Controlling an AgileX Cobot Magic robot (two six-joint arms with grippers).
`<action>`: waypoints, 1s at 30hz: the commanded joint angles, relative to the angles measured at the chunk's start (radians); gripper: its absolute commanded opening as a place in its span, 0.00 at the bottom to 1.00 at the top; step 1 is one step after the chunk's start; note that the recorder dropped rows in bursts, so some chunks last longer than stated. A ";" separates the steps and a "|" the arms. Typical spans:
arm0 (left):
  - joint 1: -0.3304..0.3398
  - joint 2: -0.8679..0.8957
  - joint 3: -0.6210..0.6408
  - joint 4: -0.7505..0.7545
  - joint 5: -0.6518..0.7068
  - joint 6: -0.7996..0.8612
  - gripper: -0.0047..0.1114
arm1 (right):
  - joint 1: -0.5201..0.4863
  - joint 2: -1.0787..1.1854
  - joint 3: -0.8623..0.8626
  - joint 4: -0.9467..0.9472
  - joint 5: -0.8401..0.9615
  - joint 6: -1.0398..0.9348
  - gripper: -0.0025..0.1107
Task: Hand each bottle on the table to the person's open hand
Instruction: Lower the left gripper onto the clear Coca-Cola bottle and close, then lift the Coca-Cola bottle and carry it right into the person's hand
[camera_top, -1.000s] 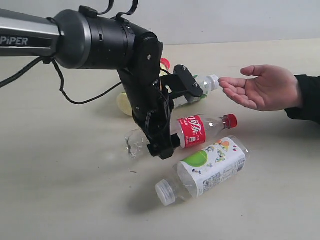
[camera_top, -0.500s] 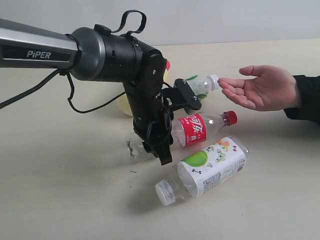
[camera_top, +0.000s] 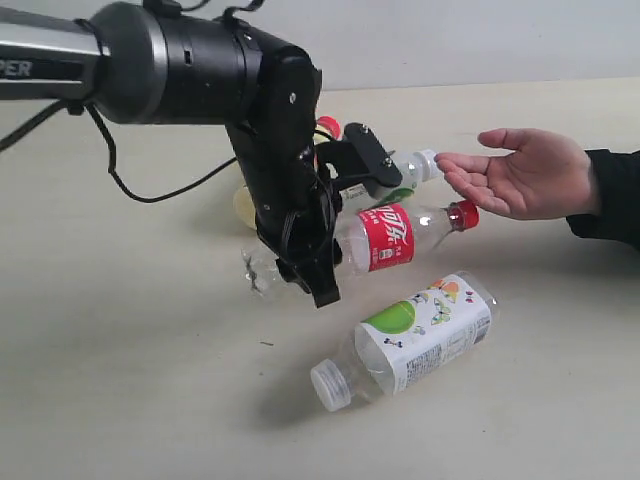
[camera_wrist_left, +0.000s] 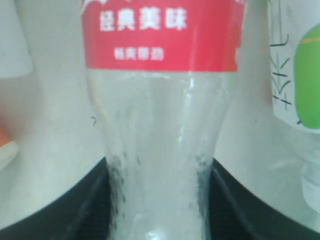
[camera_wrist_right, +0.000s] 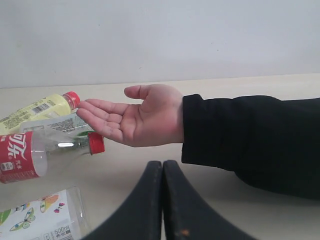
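Observation:
My left gripper (camera_top: 312, 268) is shut on the waist of the clear bottle with the red label (camera_top: 385, 238) and holds it off the table (camera_top: 120, 380), red cap (camera_top: 462, 213) just under the fingertips of the person's open hand (camera_top: 525, 180). In the left wrist view the black fingers (camera_wrist_left: 75, 210) press both sides of this bottle (camera_wrist_left: 160, 125). A white-green bottle (camera_top: 415, 335) lies in front. Another white-capped bottle (camera_top: 405, 170) lies behind the arm. The yellow bottle (camera_top: 243, 205) is mostly hidden there. My right gripper (camera_wrist_right: 162, 166) is shut and empty, facing the hand (camera_wrist_right: 135, 117).
The person's black sleeve (camera_top: 615, 195) rests on the table at the right edge. A black cable (camera_top: 170, 195) hangs from the left arm over the tabletop. The right wrist view shows the yellow bottle (camera_wrist_right: 35, 112) and the held bottle (camera_wrist_right: 20, 155) beside the hand.
The left gripper has lifted the clear red-label bottle off the table and carried its capped end up and right, closer to the open hand. The hand and the other bottles have stayed put.

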 joint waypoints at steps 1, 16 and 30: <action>-0.004 -0.087 -0.004 0.000 0.044 -0.019 0.04 | -0.005 -0.005 0.003 0.001 -0.006 -0.004 0.02; -0.004 -0.339 -0.004 -0.303 -0.038 -0.417 0.04 | -0.005 -0.005 0.003 0.000 -0.006 -0.004 0.02; -0.015 -0.184 -0.004 -1.189 -0.547 -0.252 0.04 | -0.005 -0.005 0.003 0.001 -0.006 -0.004 0.02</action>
